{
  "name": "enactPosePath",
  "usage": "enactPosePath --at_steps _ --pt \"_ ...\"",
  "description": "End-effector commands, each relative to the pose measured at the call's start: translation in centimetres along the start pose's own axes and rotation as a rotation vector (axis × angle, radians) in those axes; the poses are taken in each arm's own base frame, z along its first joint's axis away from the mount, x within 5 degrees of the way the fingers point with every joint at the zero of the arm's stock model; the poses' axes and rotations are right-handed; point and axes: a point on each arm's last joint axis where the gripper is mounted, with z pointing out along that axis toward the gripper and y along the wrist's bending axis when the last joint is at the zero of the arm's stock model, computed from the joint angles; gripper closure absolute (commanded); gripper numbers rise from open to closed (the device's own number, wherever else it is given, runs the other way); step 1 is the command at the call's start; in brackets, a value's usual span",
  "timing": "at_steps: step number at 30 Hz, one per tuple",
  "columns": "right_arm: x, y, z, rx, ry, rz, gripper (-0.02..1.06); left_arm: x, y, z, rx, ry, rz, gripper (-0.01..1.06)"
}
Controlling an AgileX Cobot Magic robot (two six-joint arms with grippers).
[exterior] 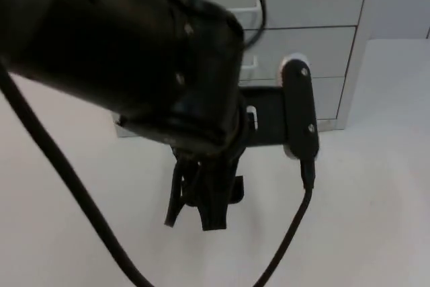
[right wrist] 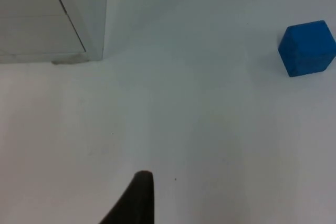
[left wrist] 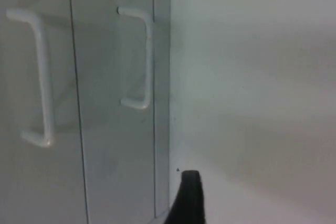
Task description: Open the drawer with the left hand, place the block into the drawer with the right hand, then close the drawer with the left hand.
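1. Logging left gripper hanging low over the white table, pointing down, just in front of the drawer unit.
2. Finding left gripper standing partly open and closing.
3. Seeing, along left gripper in the left wrist view, the drawer unit close ahead, with two white bow handles, one on the drawer front nearest the unit's edge and one on the next front over. Neither handle touching left gripper.
4. Recording the drawer fronts sitting flush with the frame, so drawer not yet opened.
5. Logging right gripper hovering over bare table, clear of everything; not managing to tell its opening.
6. Finding the blue block resting flat on the table, well apart from right gripper, ahead of it and off to one side.
7. Noting a lower corner of the drawer unit ahead of right gripper on the opposite side from the block, well apart from the block.
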Motion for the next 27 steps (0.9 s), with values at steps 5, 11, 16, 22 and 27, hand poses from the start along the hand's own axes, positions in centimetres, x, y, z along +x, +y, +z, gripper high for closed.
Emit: enactPosePath --at_steps 5,11,16,22,27 --pt "-0.1 -0.1 0.0 0.005 -0.020 0.008 -0.01 -1.0 -0.8 1.4 -0.019 -0.061 0.096 0.46" --pt "-0.1 -0.1 0.0 0.006 -0.022 0.006 -0.01 -1.1 -0.9 3.6 -0.019 -0.105 0.106 0.46" --pt "-0.1 -0.1 0.0 0.006 -0.022 0.006 -0.01 -0.3 0.6 6.8 -0.071 -0.081 0.035 0.46" --pt "-0.1 -0.1 0.0 0.006 -0.022 0.006 -0.01 0.1 1.3 8.1 -0.114 -0.105 0.009 0.46" --pt "-0.2 -0.1 0.0 0.007 -0.024 0.006 -0.01 -0.3 1.5 8.3 -0.100 -0.128 -0.001 0.46"
